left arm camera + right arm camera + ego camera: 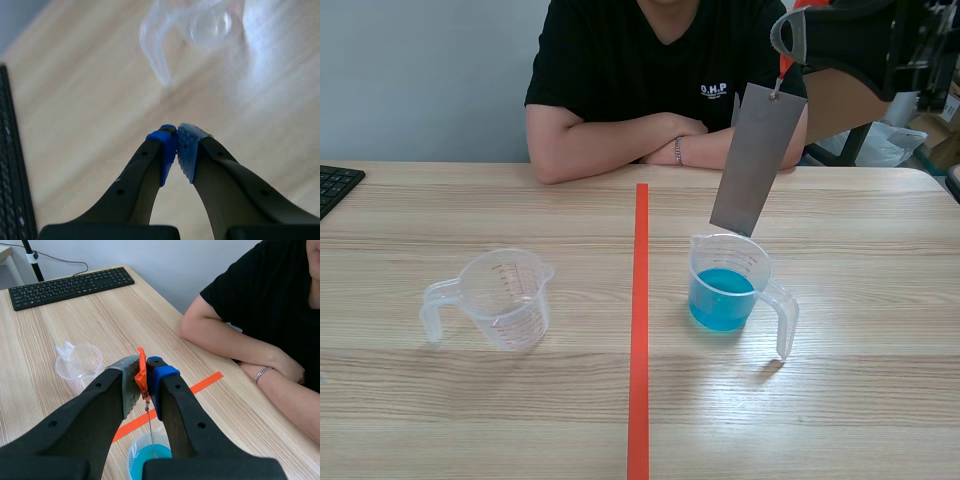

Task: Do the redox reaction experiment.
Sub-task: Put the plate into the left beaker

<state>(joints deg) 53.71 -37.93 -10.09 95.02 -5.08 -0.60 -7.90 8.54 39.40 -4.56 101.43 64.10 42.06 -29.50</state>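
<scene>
My right pincer (144, 375): raised at the upper right of the scene view, clamped on the tab (142, 371).
Tab: orange, pinched between my two pads; the plate (758, 160) hangs from it.
Plate: grey and flat, hanging tilted, right of centre in the scene view. Its lower edge is just at the blue cup's (760, 265) rim, above the liquid (722, 300).
Blue cup: upright on the bench (870, 400), just right of the tape line (640, 330), handle toward the lower right. Blue liquid fills its lower part. In my right wrist view it sits straight under the pincer.
Empty cup (505, 295): clear, upright, left of the tape line, handle toward the left, well apart from the blue cup.
My left pincer (176, 145): pads pressed together with nothing between them, over bare bench, the empty cup ahead of it.
Keyboard (335, 185): black, at the left edge of the scene view.
Person (650, 70): top centre, arms folded on the far edge of the bench.
</scene>
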